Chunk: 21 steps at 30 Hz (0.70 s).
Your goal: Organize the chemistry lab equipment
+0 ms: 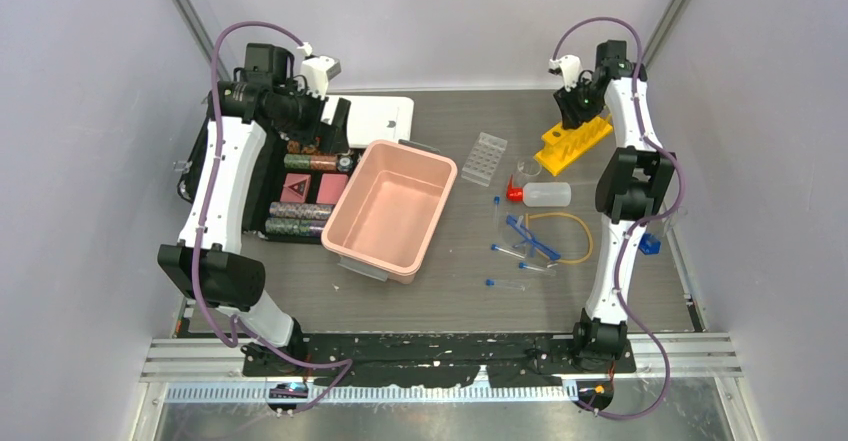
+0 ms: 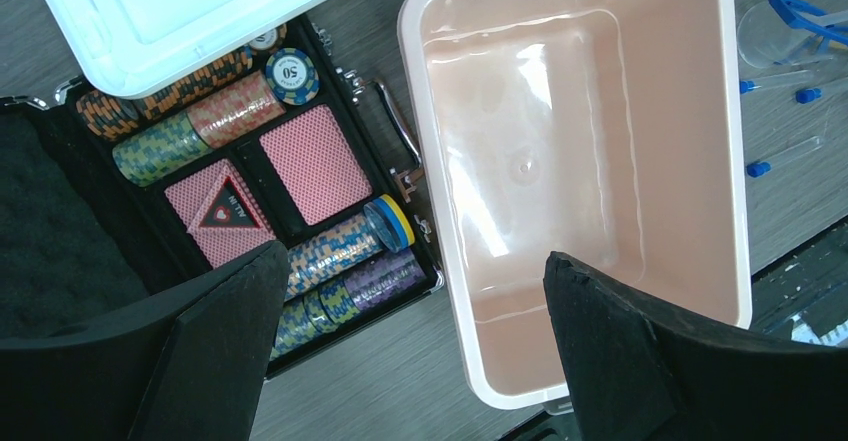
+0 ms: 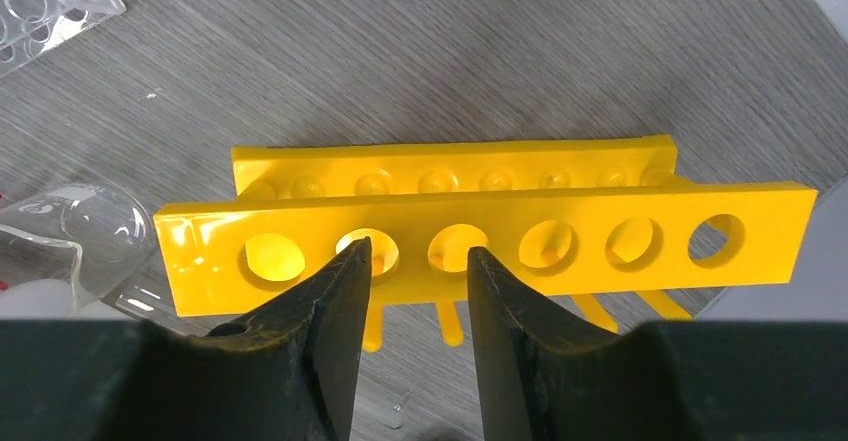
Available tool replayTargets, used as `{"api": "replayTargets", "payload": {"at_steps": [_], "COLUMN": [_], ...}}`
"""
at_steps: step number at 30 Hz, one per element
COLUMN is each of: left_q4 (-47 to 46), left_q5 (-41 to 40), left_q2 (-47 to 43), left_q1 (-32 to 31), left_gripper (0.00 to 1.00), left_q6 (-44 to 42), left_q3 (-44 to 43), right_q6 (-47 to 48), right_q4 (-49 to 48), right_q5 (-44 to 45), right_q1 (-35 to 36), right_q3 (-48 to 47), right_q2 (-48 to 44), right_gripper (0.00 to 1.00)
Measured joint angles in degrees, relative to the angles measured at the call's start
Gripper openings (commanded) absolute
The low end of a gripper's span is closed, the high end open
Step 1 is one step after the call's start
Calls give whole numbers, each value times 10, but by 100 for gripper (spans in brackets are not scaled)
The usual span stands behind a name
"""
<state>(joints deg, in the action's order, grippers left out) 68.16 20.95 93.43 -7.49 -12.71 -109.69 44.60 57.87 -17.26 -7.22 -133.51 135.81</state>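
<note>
The yellow tube rack (image 1: 573, 141) stands at the back right, empty. My right gripper (image 1: 575, 111) hovers over it, jaws partly open with nothing between them; in the right wrist view its tips (image 3: 417, 251) hang over the rack's (image 3: 500, 231) top plate. The clear tube tray (image 1: 483, 156), clear funnel (image 1: 527, 169), red-capped squeeze bottle (image 1: 545, 194), blue safety glasses (image 1: 528, 236), yellow tubing (image 1: 587, 233) and several blue-capped test tubes (image 1: 505, 284) lie loose on the table. My left gripper (image 1: 338, 121) is wide open and empty at the back left.
A pink tub (image 1: 350, 201) stands mid-table, empty inside. Left of it is an open black case of poker chips and cards (image 1: 300, 186), with a white lid (image 1: 385, 116) behind. In the left wrist view my open gripper (image 2: 415, 256) hangs over the tub's rim (image 2: 430, 161) and the case (image 2: 290, 161).
</note>
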Motion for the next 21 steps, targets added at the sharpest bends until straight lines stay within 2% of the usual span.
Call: {"api": "replayTargets", "payload": {"at_steps": [8, 10, 11, 13, 16, 21], "left_q4": [0, 0, 0, 0, 0, 0], "left_q5": [-7, -9, -10, -10, -10, -15], "left_q2": [0, 0, 0, 0, 0, 2], "left_q1": [0, 0, 0, 0, 0, 0], "left_gripper": [99, 99, 99, 99, 99, 99], "left_q6": [0, 0, 0, 0, 0, 2], "left_q3": [0, 0, 0, 0, 0, 0], "right_q6": [2, 2, 3, 2, -25, -128], "right_q4": [7, 3, 1, -2, -8, -52], "right_q5": [-9, -9, -8, -5, 7, 33], "right_q1": [3, 3, 4, 4, 6, 10], "right_q3": [1, 7, 10, 15, 21, 70], "right_q2": [9, 7, 6, 3, -3, -30], "right_gripper": [36, 27, 18, 7, 5, 5]}}
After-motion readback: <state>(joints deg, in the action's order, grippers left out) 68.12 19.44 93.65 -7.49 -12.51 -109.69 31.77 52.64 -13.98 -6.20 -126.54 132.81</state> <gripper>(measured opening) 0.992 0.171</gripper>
